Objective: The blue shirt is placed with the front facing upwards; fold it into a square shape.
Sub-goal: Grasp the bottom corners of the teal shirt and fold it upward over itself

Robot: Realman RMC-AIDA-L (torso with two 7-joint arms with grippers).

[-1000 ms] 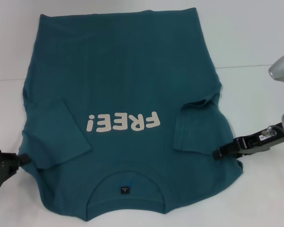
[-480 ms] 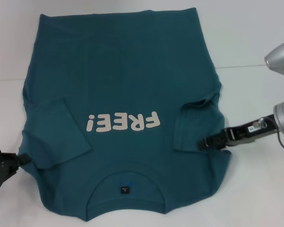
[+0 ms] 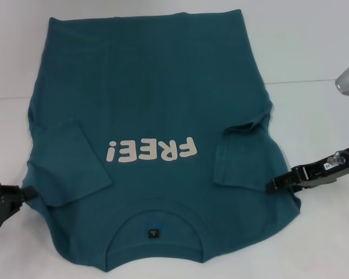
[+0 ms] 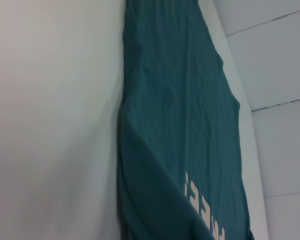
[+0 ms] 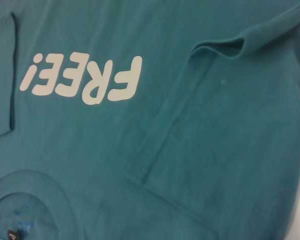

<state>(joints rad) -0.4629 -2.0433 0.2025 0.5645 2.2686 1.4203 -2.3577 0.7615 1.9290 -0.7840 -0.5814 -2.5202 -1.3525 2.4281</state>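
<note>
Shirt: the blue shirt (image 3: 157,110) lies flat on the white worktop (image 3: 314,52), front up, collar toward the robot and hem at the far side.
Sleeves: both short sleeves are folded inward over the body, one on each side of the chest print.
Writing: white block letters "FREE!" (image 3: 150,151) cross the chest, upside down in the head view; the right wrist view shows the same word (image 5: 82,80) beside the folded right sleeve.
Label: a small black neck label (image 3: 153,233) sits inside the round collar; its text is too small to read.
Left gripper: the left gripper (image 3: 24,193) is low at the shirt's left edge near the shoulder, its tip touching the cloth; I cannot tell how its jaws stand.
Right gripper: the right gripper (image 3: 271,186) is at the shirt's right edge just beside the folded sleeve; its jaws look closed, possibly pinching the edge.
</note>
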